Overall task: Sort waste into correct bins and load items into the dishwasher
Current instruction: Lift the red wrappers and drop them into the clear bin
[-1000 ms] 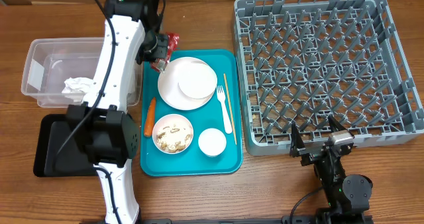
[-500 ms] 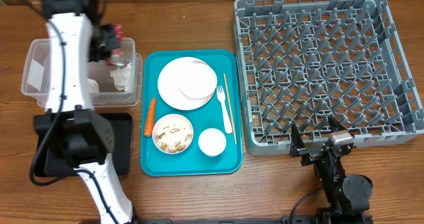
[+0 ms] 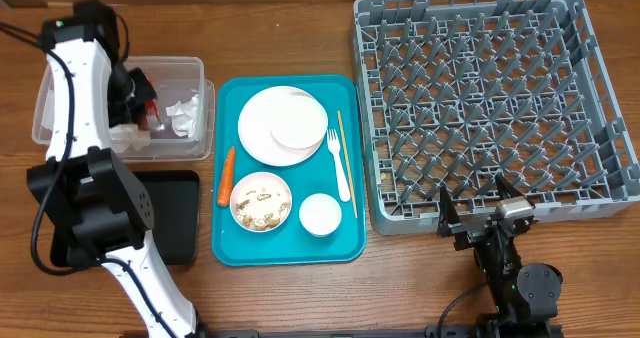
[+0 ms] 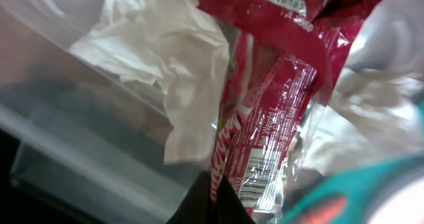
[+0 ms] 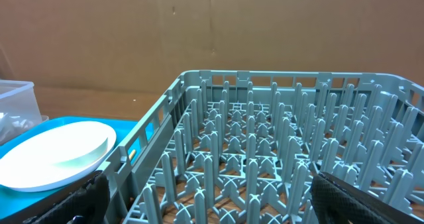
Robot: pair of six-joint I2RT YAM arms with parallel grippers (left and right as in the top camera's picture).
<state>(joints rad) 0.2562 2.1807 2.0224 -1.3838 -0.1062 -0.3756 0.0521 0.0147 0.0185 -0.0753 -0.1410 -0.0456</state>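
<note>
Wrapper, red and crumpled (image 4: pixel 278 98), pinched at its lower end by left gripper (image 3: pixel 141 107), fingers closed on the film, inside clear tub (image 3: pixel 45 103). White print and a small white label with dark digits on the wrapper, too blurred to read. Crumpled white napkins (image 3: pixel 186 114) at 3 o'clock of the wrapper, in the same tub. Black tray (image 3: pixel 180 213) at 6 o'clock of the tub. Teal tray (image 3: pixel 290 250) at 3 o'clock of the tub, carrying carrot (image 3: pixel 226 175), bowl of food scraps (image 3: pixel 261 201), cup (image 3: pixel 320 214), stacked plates (image 3: pixel 275 128), fork (image 3: pixel 340 176) and wooden stick (image 3: pixel 346 168). Grey dish rack (image 3: pixel 490 98) at 3 o'clock of the teal tray. Right gripper (image 5: pixel 209 181), jaws spread wide, holding nothing, at 6 o'clock of the rack.
</note>
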